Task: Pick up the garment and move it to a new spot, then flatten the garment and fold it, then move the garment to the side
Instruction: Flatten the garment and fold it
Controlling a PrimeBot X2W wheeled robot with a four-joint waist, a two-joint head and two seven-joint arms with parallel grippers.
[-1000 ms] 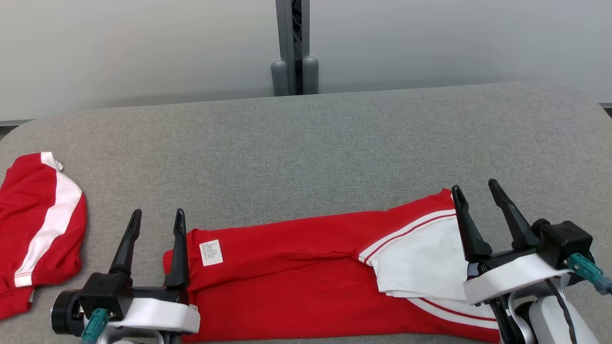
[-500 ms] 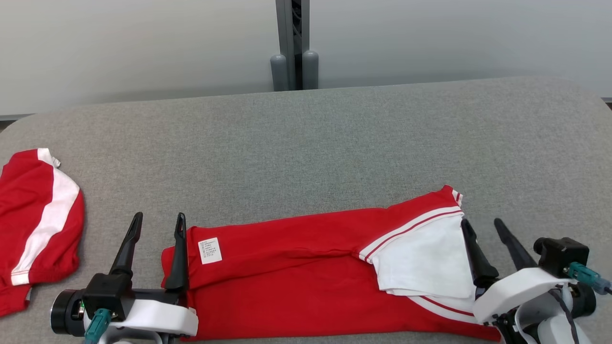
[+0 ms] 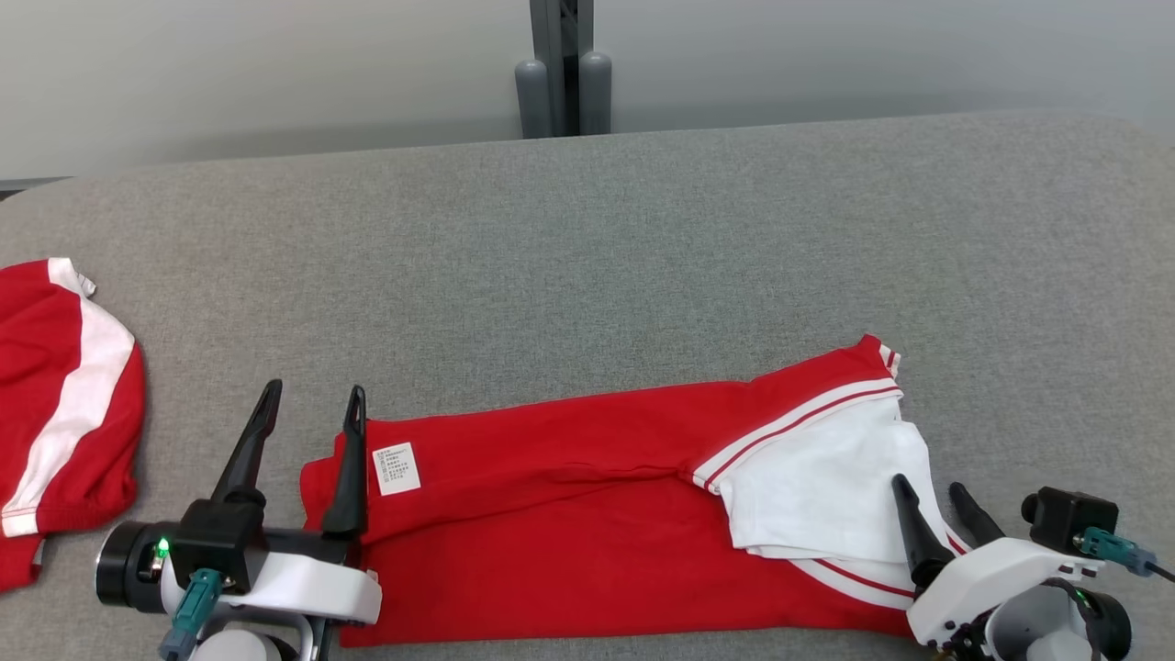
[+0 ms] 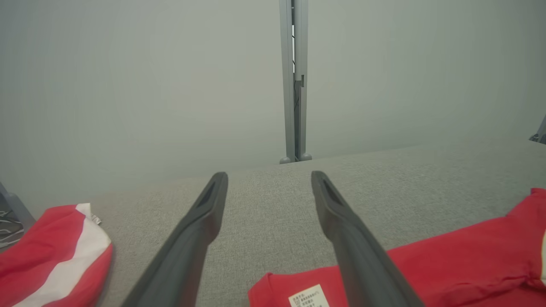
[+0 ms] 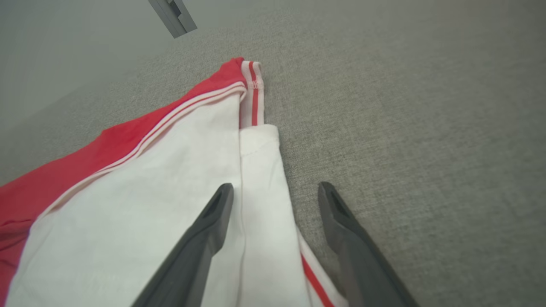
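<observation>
Both grippers have their fingers spread wide and hold nothing. The left gripper (image 3: 315, 387) is at the left end of the garment (image 3: 551, 523), with one finger over the red edge near the white label (image 3: 397, 468). The right gripper (image 3: 926, 483) is above the white sleeve part (image 3: 817, 496) at the right end. The garment lies as a long red band across the near part of the grey padded table (image 3: 643, 257), and it seems to be folded along its length.

It looks like thin, soft knitted cloth, light and limp, so I judge that it will sag when lifted and that the layers may slide apart. A good hold seems to be the two short ends, pinching all layers together near a corner.

Whether any finger touches the cloth, I cannot tell. The near edge of the garment is partly covered by the wrists, and how many layers lie under the white part is not clear. Another red and white piece (image 3: 64, 395) at the far left is cut off by the frame edge.
</observation>
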